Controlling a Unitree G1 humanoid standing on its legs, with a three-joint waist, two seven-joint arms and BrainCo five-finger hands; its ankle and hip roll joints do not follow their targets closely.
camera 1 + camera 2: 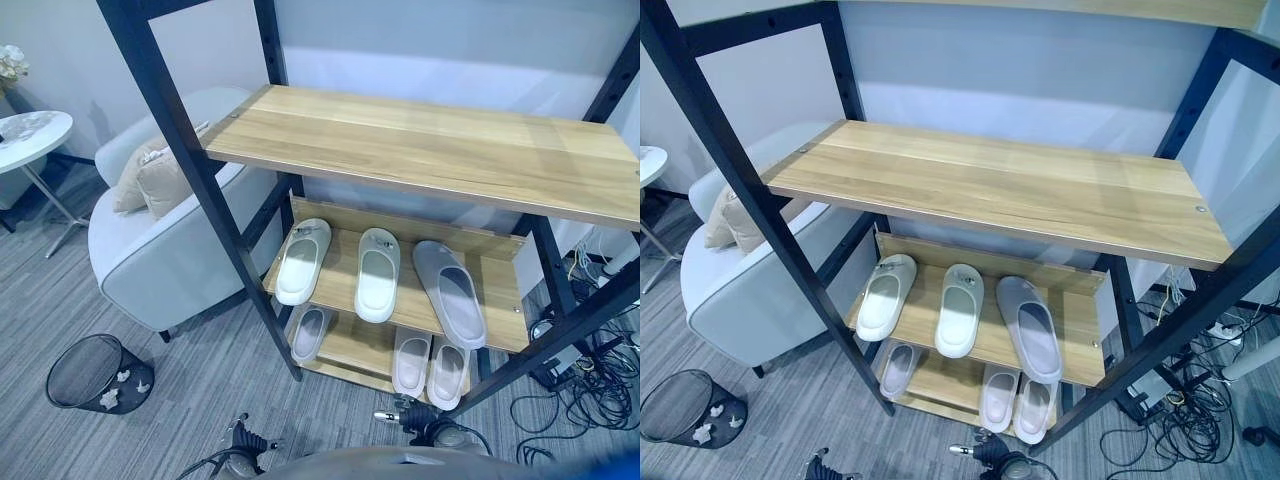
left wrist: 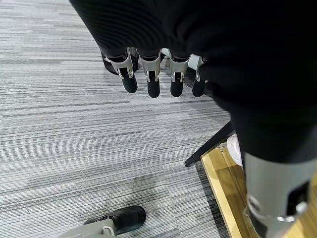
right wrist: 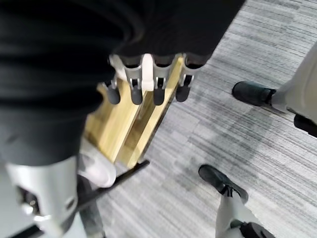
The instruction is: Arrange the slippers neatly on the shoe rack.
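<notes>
Left hand (image 2: pixel 158 79): hangs over the grey carpet (image 2: pixel 74 134), fingers straight and relaxed, holding nothing; the foot of the shoe rack lies toward 4 o'clock from the fingertips in its wrist view.
Right hand (image 3: pixel 148 82): fingers straight and loose, empty, above the edge of the bottom wooden board, with carpet beside it.
Shoe rack (image 1: pixel 430 150): black metal frame with light wooden boards; the wide upper shelf is bare, and two lower shelves sit beneath it.
Middle shelf (image 1: pixel 505 300): carries three slippers, toes pointing to the back wall.
White slipper at left (image 1: pixel 302 262): at 9 o'clock on the middle shelf, near the black leg.
White slipper in the middle (image 1: pixel 378 274): just beside the left one, roughly parallel, heel over the front edge.
Grey slipper (image 1: pixel 450 290): at 3 o'clock on the middle shelf, larger, angled so its heel swings toward 5 o'clock.
Bottom shelf (image 1: pixel 350 350): holds three more slippers.
Single pale slipper (image 1: pixel 310 332): at the 9 o'clock end of the bottom shelf.
Pale pair (image 1: pixel 430 365): side by side, touching, at the 3 o'clock end of the bottom shelf.
Armchair (image 1: pixel 160 250): light grey, at 9 o'clock of the rack, with a beige cushion (image 1: pixel 160 180) on its seat.
Waste bin (image 1: pixel 95 372): black mesh, on the carpet at 7 o'clock, crumpled paper inside.
Round table (image 1: pixel 30 135): white, at 10 o'clock beyond the armchair.
</notes>
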